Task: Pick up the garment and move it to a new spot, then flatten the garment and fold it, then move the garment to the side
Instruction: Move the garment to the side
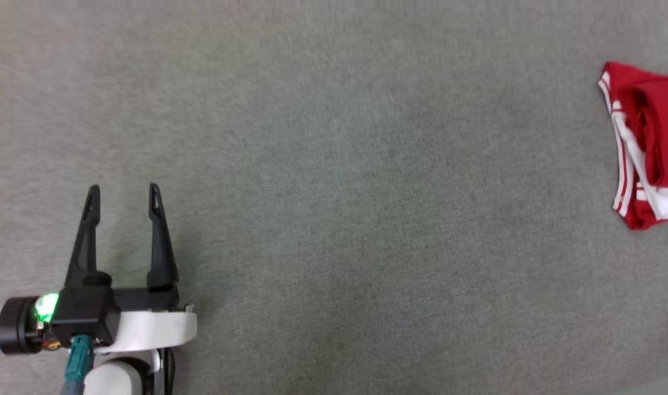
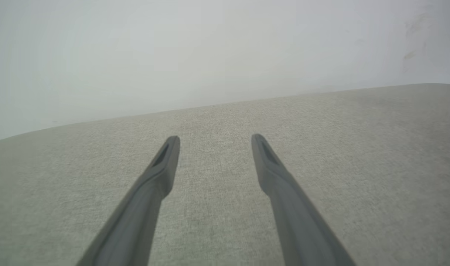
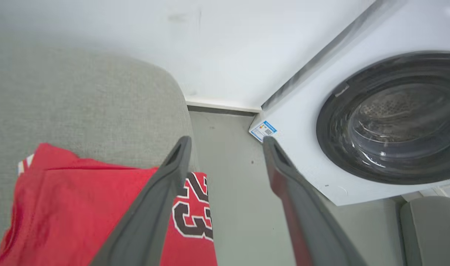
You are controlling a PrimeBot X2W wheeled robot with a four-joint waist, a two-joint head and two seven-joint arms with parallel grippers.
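1. Left gripper (image 1: 124, 189), nearest, is probably best kept away so the fold is left undisturbed; it hovers level over grey upholstery (image 1: 334, 219), fingers spread, empty.
2. Right gripper (image 3: 225, 141) angles down by the garment (image 3: 81, 207), fingers apart, gripping nothing.
3. Garment lies folded at the upholstery's far right edge.
4. Washing machine (image 3: 376, 118) stands beyond.

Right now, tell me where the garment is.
The garment lies folded at the head view's far right on the grey surface, far from the left pincer, near the washing machine.
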